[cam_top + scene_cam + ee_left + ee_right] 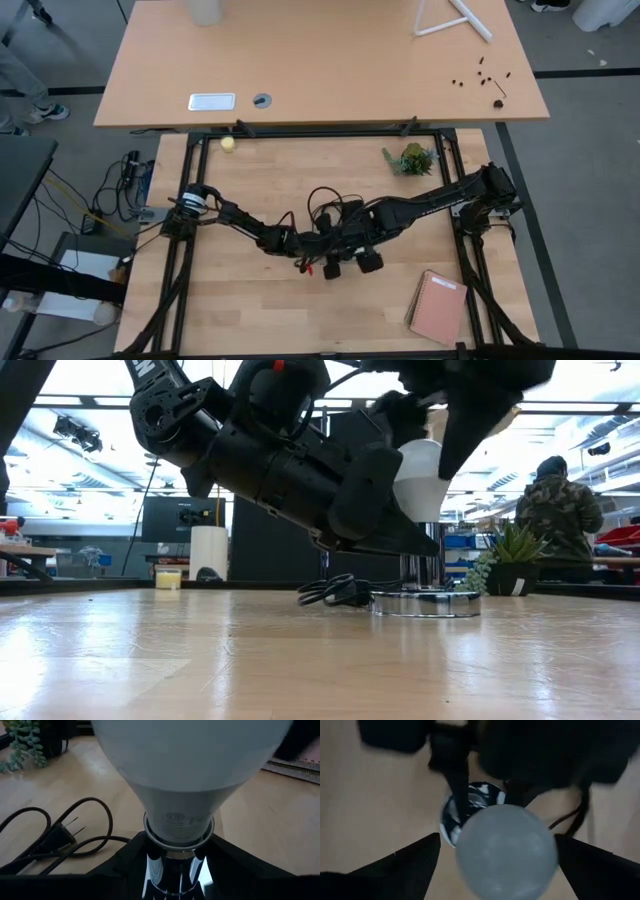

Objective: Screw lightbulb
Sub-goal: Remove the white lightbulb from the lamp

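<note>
- high view: both arms are meeting at the middle of the robot's table (230,320), at about 6 o'clock of the frame. the left gripper (312,262) and the right gripper (345,262) are sitting so close together that the lightbulb and socket are hidden beneath them. counting here: two arms, one small yellowish candle (228,143) at 11 o'clock, one little plant (412,158) at 1 o'clock, one notebook (438,307) at 4 o'clock.
- low view: the lightbulb (420,480) is standing upright over the socket disc (425,603), its neck sitting in the chrome stem. one bulb, one socket, one coiled cord (335,591) at 9 o'clock of the disc, and one person (555,510) standing in the room behind.
- left wrist view: the left fingers are clamping the socket stem (175,872) just under the bulb's collar, steadying it. judging the step: this hold should be kept firm so only the bulb turns.
- right wrist view: the right fingers (407,862) are standing spread wide at either side of the bulb's dome, not touching it. likely a re-grip between turns; closing gently and centred, then twisting squarely, would avoid cross-threading or tipping the base.
</note>
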Controlling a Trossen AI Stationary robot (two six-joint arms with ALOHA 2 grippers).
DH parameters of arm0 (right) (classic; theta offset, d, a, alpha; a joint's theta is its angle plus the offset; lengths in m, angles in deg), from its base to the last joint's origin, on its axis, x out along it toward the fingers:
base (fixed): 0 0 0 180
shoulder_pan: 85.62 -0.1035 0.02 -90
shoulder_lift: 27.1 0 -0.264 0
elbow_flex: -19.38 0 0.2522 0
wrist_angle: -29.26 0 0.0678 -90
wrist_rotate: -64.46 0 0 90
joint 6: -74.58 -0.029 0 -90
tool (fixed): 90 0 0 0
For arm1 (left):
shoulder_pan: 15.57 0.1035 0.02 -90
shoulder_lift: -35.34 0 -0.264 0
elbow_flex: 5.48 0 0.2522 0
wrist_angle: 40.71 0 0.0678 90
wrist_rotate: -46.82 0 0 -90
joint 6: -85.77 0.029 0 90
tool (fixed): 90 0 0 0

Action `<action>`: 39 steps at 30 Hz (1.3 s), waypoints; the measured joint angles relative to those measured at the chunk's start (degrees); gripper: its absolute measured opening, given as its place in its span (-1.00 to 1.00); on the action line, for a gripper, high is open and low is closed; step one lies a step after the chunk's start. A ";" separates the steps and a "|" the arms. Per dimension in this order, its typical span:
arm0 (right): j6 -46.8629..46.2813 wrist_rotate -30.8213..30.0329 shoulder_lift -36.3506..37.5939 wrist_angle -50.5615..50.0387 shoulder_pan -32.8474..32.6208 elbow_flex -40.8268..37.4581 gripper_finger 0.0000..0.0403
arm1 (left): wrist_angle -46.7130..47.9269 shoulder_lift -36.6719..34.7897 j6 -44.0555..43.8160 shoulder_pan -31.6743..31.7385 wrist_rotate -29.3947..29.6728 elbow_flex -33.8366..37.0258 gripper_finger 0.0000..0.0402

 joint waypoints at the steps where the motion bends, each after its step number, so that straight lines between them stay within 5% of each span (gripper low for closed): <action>1: -5.18 0.63 0.00 0.00 0.00 0.00 0.96 | 0.02 0.00 -0.08 0.00 0.04 0.00 -0.08; 8: -35.13 -1.51 0.00 0.73 -0.09 -0.35 0.86 | -0.05 0.00 -0.35 0.02 0.30 0.00 -0.08; 13: -46.96 -5.06 0.00 2.23 -0.22 -2.07 0.86 | 0.01 0.00 -0.54 -0.10 0.50 0.00 -0.08; 31: -55.82 -22.94 0.00 6.64 -7.77 -6.56 0.85 | 0.21 0.00 -1.20 -0.39 0.81 0.00 -0.08; 39: -55.81 -23.33 2.10 18.04 -8.71 -14.94 0.85 | 0.34 0.00 -1.22 -0.42 0.59 0.00 -0.08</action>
